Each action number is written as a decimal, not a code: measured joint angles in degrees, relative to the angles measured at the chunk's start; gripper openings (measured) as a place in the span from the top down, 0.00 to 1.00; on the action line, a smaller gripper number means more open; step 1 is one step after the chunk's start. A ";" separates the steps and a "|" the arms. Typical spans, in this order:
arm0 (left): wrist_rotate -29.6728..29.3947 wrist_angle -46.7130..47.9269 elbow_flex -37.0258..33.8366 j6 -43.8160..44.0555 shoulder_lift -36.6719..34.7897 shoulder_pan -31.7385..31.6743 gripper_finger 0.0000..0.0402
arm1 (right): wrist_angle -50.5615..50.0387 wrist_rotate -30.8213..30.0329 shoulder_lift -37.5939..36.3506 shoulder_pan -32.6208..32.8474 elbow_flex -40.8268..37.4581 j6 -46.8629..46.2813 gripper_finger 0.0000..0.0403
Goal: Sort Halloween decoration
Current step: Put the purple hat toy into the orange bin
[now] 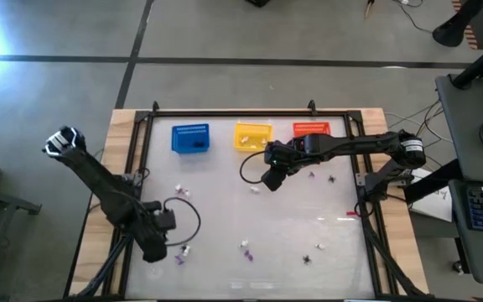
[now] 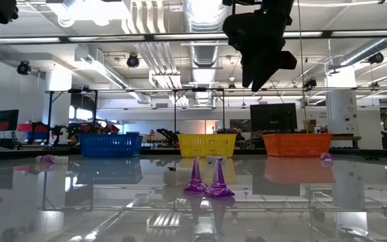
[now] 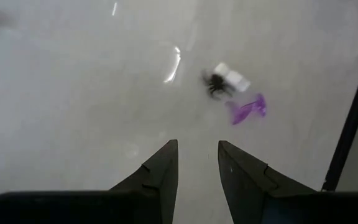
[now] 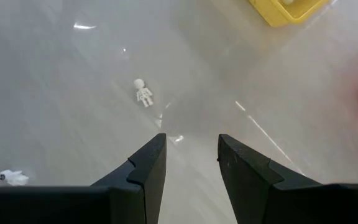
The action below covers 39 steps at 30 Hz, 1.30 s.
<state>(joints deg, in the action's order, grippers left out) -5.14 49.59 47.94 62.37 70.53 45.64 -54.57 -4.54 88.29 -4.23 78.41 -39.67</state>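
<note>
1. We find the left gripper (image 1: 154, 249) at the near left corner of the table (image 1: 292, 226), low over the surface. In its wrist view the fingers (image 3: 160, 171) stand apart with nothing between them.
2. Just past that gripper we see three trinkets close together: a black spider (image 3: 215, 84) touching a white piece (image 3: 233, 78), and a purple piece (image 3: 247, 109) just beside them.
3. Along the near edge, we see more trinkets: a white and a purple one (image 1: 246, 249) near the middle, and a black one (image 1: 307, 258) with a white one (image 1: 319, 247) to the right.
4. In the low view, two purple cones (image 2: 207, 179) stand upright, touching, on the glossy table.
5. At mid-table we locate a white trinket pair (image 1: 180, 192) on the left side and a pink one (image 1: 351, 213) near the right rail.
6. The right gripper (image 1: 272, 179) hangs above the table centre, clear of the surface. Its fingers (image 4: 146, 168) are apart and empty.
7. Ahead of the right gripper lies a white skeleton (image 4: 143, 92); another white trinket (image 4: 13, 177) lies well apart from it.
8. Near the right arm we note a purple trinket (image 1: 312, 174) and a black one (image 1: 331, 179).
9. At the far edge, we see three baskets in a row: blue (image 1: 190, 138), yellow (image 1: 252, 135), red (image 1: 311, 130). The blue one holds something dark; the yellow one holds something white.
</note>
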 joint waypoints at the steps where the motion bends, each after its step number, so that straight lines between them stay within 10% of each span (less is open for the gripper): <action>1: -0.01 -1.42 0.00 -1.14 1.06 0.01 0.76 | 0.05 0.02 0.00 0.00 0.00 -0.10 0.66; 39: 5.85 -16.46 0.02 -10.93 20.99 1.82 0.76 | -0.01 0.07 -0.02 2.25 0.00 -3.65 0.66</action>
<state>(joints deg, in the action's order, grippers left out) 0.71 33.13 47.97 51.44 91.53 47.46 -54.59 -4.47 88.27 -1.98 78.41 -43.32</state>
